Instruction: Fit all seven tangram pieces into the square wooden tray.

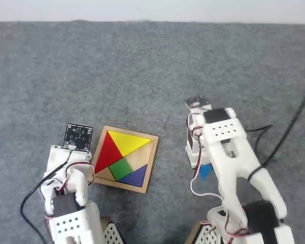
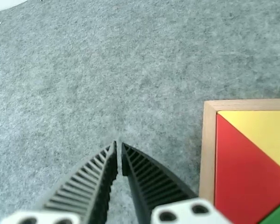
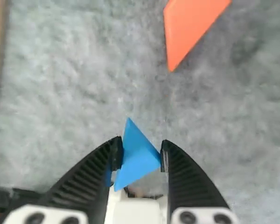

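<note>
Blue triangle (image 3: 135,156) is clamped in the right gripper (image 3: 140,144), right of the square wooden tray (image 1: 152,161) and apart from it. The left gripper (image 2: 119,145), fingers together and empty, hangs just left of the tray.

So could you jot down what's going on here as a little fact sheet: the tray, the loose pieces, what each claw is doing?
Tray: square, wooden, on grey carpet, partly filled
In tray: yellow triangle, red triangle, green square, purple triangle
Gaps: some bare wood showing
Left gripper: shut, empty, over carpet beside tray
Right gripper: shut on blue triangle, apart from tray
Loose: orange piece on carpet
</note>
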`<move>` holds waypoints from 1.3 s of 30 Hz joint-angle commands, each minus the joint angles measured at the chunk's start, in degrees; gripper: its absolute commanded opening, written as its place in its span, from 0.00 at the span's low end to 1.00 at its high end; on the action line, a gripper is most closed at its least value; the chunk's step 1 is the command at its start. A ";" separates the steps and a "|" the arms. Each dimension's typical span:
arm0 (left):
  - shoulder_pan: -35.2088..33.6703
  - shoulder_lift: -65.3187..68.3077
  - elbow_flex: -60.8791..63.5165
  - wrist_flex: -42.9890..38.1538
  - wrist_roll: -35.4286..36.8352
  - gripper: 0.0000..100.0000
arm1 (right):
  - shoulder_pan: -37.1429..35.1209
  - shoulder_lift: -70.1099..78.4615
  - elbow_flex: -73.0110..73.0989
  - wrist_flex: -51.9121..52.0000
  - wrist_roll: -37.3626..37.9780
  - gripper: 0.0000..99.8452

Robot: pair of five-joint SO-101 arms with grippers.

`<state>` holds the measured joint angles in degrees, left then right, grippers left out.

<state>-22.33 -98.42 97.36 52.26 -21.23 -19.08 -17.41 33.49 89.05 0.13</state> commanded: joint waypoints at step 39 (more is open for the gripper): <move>0.09 -0.97 -0.57 0.97 -0.70 0.02 | 9.27 -8.04 23.21 -12.88 62.33 0.07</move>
<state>-22.33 -98.42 97.36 53.14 -21.41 -10.20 -23.56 56.00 79.03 54.55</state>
